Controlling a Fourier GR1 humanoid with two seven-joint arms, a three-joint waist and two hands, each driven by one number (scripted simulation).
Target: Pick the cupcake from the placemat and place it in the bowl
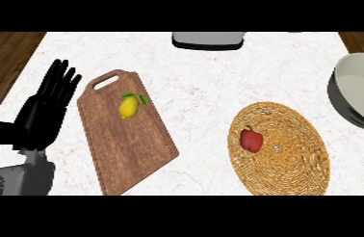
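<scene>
A round woven placemat (284,154) lies at the right of the counter. On its left part sits a small red object (250,139) that looks like a red pepper; no cupcake shows. A pale bowl (350,89) is cut off by the right edge, up and to the right of the placemat. My left hand (44,111) stands at the far left with its fingers straight and pointing up, holding nothing, far from the placemat. My right hand does not show.
A brown wooden cutting board (131,144) with a handle lies between my left hand and the placemat, and a yellow lemon (128,107) rests on it. A grey and black appliance (208,40) sits at the counter's far edge. Wooden floor shows beyond the left edge.
</scene>
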